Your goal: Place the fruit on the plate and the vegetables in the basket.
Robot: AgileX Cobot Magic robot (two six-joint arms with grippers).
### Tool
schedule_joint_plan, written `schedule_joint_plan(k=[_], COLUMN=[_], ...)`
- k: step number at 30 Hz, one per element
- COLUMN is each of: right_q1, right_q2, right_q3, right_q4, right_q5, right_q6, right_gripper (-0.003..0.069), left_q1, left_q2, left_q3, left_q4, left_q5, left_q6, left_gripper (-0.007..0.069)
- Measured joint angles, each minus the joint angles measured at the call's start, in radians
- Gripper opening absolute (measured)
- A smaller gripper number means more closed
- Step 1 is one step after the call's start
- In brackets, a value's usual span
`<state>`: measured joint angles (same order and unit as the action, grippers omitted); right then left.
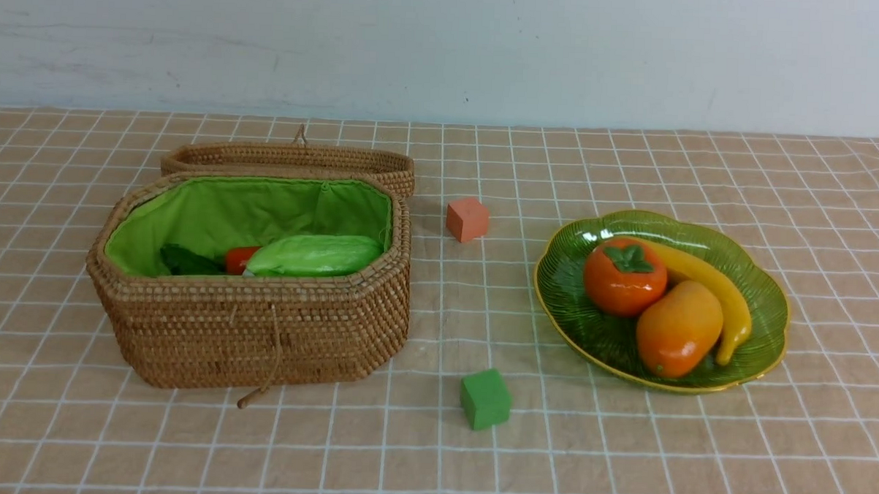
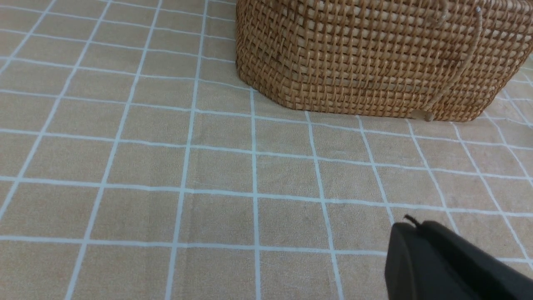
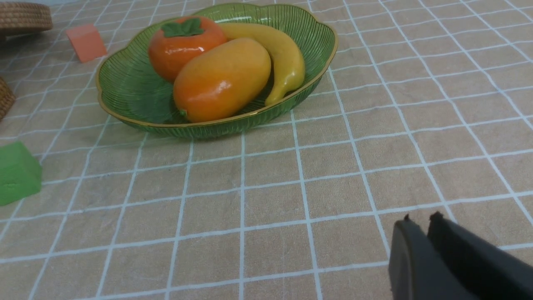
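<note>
The wicker basket (image 1: pixel 246 328) stands at the left with its lid open. Inside it I see the light green Chinese cabbage (image 1: pixel 315 255), a bit of the orange carrot (image 1: pixel 239 258) and dark green leaves (image 1: pixel 187 261); the eggplant and radish are hidden. The green leaf-shaped plate (image 1: pixel 763 287) at the right holds the persimmon (image 1: pixel 623 277), the mango (image 1: pixel 678 327) and the banana (image 1: pixel 723 290). The plate (image 3: pixel 125 83) with the fruit also shows in the right wrist view. My left gripper (image 2: pixel 410 227) is shut and empty, near the basket's outer wall (image 2: pixel 374 58). My right gripper (image 3: pixel 418 221) is shut and empty, short of the plate.
A small orange-pink cube (image 1: pixel 467 219) lies between basket and plate, farther back. A small green cube (image 1: pixel 485 399) lies nearer the front. The basket's string loop (image 1: pixel 267 376) hangs down its front wall. Neither arm shows in the front view.
</note>
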<state>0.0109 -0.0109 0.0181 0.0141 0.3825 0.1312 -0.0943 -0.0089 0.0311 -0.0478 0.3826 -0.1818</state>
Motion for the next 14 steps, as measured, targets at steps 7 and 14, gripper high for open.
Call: schedule_joint_plan(k=[7, 14], right_q1=[0.0, 0.0], right_q2=[0.0, 0.0], right_q3=[0.0, 0.0], right_q4=[0.0, 0.0], right_q5=[0.0, 0.0], right_q6=[0.002, 0.002], right_gripper=[0.0079, 0.0085], left_q1=[0.0, 0.0], left_q2=[0.0, 0.0], left_q3=[0.0, 0.0], left_q4=[0.0, 0.0], left_q5=[0.0, 0.0], left_q6=[0.0, 0.0], left_gripper=[-0.0002, 0.0005])
